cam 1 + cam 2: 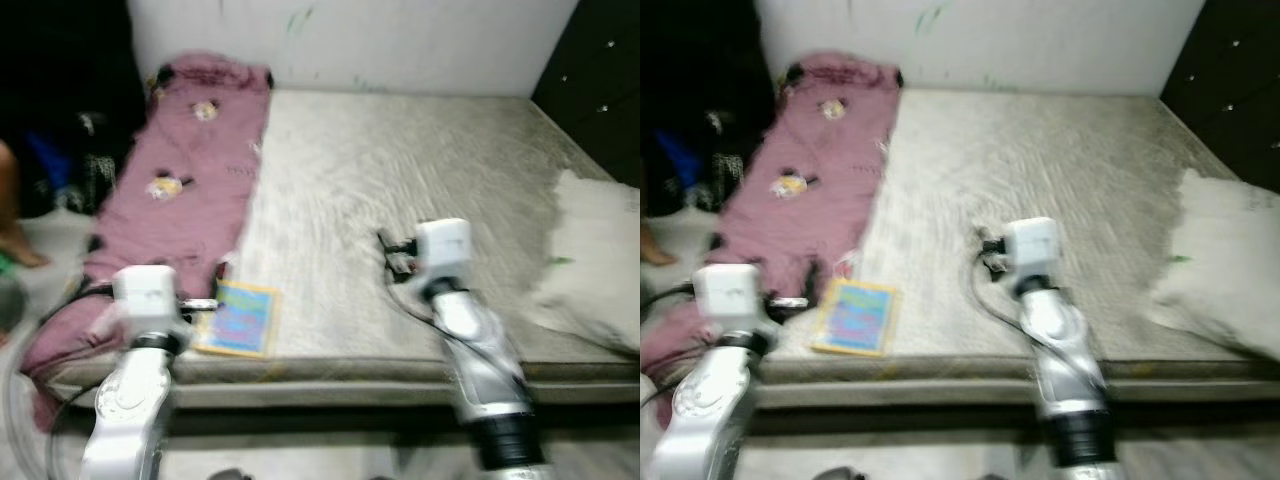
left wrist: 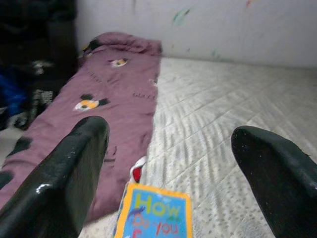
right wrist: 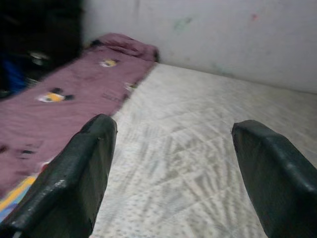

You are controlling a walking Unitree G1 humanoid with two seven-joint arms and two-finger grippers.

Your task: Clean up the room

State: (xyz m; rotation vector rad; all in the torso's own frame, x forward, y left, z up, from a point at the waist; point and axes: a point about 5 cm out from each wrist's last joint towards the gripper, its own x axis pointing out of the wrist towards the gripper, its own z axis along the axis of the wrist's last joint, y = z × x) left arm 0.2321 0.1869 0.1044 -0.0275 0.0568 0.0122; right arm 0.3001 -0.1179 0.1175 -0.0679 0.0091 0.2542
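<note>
A colourful children's book [image 1: 238,318] lies flat near the front edge of a grey quilted mattress [image 1: 400,170]. A purple blanket [image 1: 190,180] with cartoon prints runs along the mattress's left side. A small red and white item [image 2: 138,171] peeks out between the blanket and the book. My left gripper [image 2: 171,131] hovers open just in front of the book, nothing between its fingers. My right gripper [image 3: 174,126] is open over the middle of the mattress, also holding nothing. The eye views are blurred.
A white pillow or cloth [image 1: 595,250] lies on the mattress's right side. A dark headboard [image 1: 600,80] stands at the back right, a white wall [image 1: 350,40] behind. Dark clutter [image 1: 60,150] and a person's foot [image 1: 15,245] are on the left.
</note>
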